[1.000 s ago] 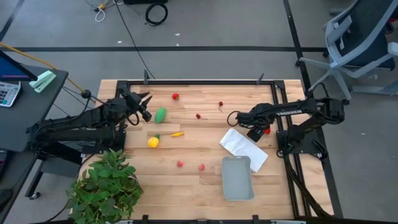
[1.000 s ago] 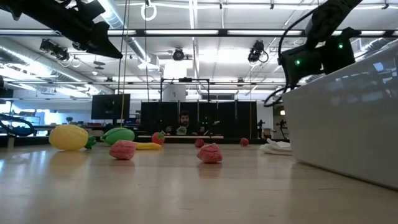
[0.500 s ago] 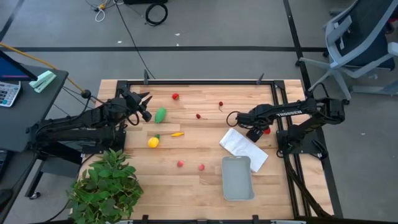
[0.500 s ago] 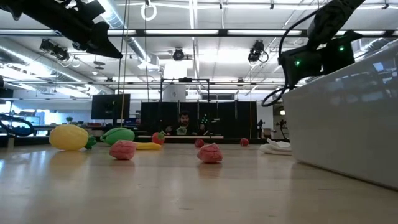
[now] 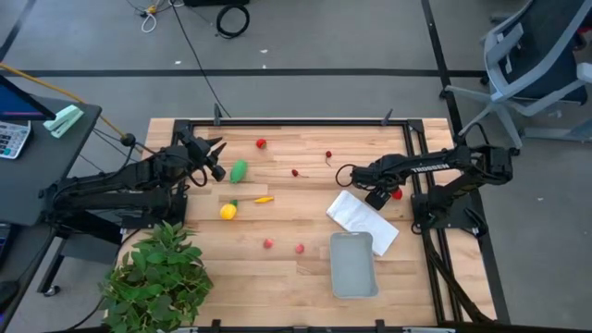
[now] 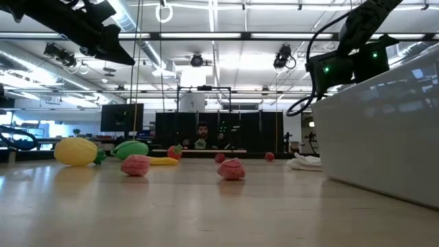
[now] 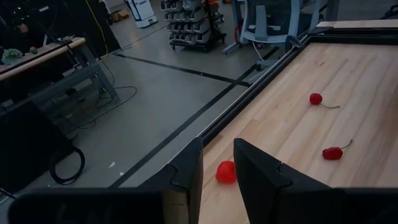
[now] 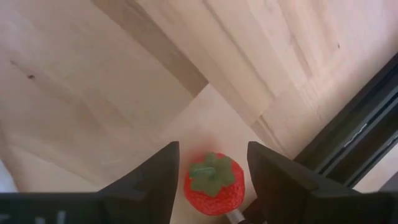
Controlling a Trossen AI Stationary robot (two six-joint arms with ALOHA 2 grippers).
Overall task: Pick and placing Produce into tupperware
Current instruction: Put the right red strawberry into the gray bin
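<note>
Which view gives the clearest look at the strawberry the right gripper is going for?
The right wrist view: the strawberry fills the gap between the open right gripper fingers, green cap up, on the table. The high view shows only a red speck beside the arm. The low and left wrist views don't show it.

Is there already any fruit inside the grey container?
No, the high view shows the grey container with nothing in it, while the pieces of produce lie spread on the wooden table.
</note>
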